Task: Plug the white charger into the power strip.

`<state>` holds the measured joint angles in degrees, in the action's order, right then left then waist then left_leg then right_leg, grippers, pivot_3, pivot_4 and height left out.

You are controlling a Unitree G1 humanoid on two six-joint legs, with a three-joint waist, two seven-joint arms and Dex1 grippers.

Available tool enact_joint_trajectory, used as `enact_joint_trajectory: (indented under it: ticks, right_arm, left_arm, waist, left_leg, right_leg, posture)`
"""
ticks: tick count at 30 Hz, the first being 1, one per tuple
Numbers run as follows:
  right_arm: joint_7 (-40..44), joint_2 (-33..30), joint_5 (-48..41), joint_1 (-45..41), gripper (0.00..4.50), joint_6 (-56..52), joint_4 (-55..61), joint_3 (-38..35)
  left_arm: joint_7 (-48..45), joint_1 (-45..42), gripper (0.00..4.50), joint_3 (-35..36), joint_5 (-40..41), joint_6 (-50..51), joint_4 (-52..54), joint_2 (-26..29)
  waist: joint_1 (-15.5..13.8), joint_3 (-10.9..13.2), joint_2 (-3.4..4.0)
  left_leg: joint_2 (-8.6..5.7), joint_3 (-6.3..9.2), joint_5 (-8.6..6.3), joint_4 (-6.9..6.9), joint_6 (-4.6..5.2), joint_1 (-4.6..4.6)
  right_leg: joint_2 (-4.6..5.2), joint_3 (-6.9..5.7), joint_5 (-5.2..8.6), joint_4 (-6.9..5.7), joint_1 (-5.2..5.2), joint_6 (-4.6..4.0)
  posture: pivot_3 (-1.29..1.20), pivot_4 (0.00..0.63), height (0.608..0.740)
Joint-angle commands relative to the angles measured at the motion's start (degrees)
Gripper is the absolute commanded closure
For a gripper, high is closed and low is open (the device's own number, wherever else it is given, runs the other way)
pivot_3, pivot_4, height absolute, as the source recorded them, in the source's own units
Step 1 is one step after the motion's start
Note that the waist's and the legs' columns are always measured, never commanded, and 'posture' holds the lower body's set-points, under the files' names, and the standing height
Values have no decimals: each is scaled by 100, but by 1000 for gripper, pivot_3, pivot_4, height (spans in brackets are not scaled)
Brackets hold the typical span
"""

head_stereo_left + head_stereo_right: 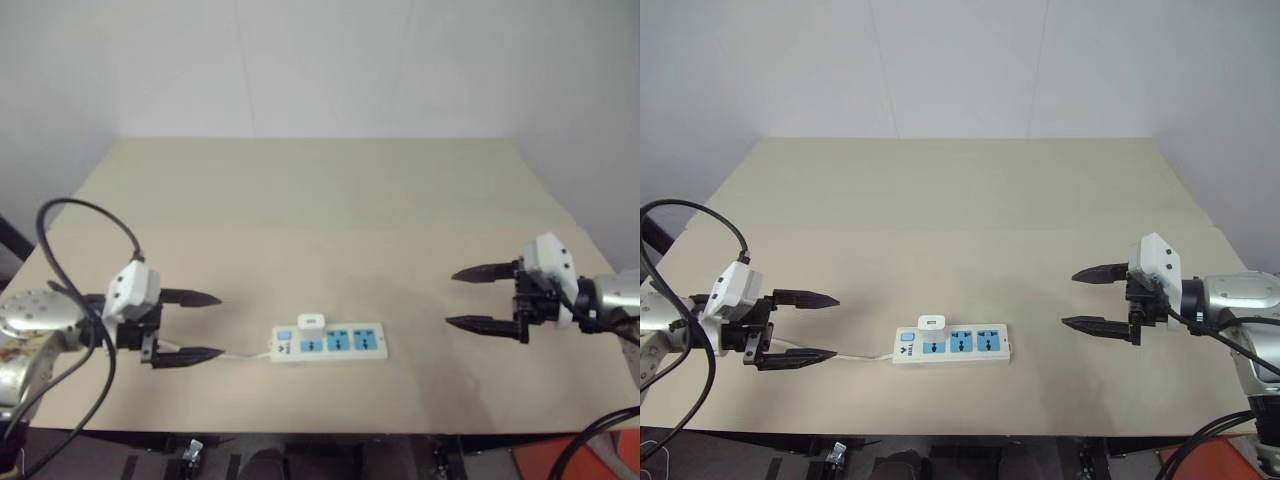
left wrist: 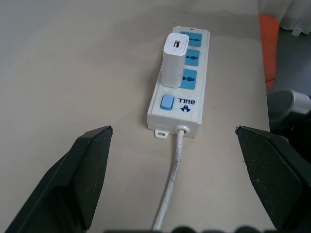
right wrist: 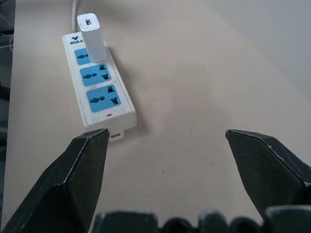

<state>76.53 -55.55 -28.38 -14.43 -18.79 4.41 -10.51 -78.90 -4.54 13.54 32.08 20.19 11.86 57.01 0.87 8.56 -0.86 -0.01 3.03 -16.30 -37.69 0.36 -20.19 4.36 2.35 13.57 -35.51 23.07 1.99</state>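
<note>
On the matte beige worktop [image 1: 330,210], the smooth blocky white charger [image 2: 173,60] stands upright in the glossy "BULL"-marked power strip [image 2: 193,104], while the left gripper [image 1: 190,325] and the right gripper [image 1: 472,297] are both spread apart.

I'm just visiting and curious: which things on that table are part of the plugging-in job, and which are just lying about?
Part of the job:
- white charger, standing upright in the power strip's socket nearest the switch
- power strip
- left pincer and right pincer, both open and holding nothing, one off each end of the strip

Just there:
- table
- the strip's white cord
</note>
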Motion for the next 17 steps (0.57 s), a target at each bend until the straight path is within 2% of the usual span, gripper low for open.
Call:
enact_joint_trajectory:
  ticks: [1,17]
  right_arm:
    - [25,-53,-117,32,0,10,210,-136]
    - [-86,37,-97,208,0,78,365,-145]
  left_arm:
    - [18,-87,48,90,152,50,198,34]
    - [56,-158,48,-3,150,178,276,9]
  waist:
    - [-1,0,0]
    - [-1,0,0]
  left_leg:
    - [0,0,0,0,0,0]
    - [0,0,0,-1,0,1]
  right_leg:
    - [0,0,0,0,0,0]
    - [0,0,0,-5,0,0]
  posture:
    - [0,150,740]
    - [0,150,740]
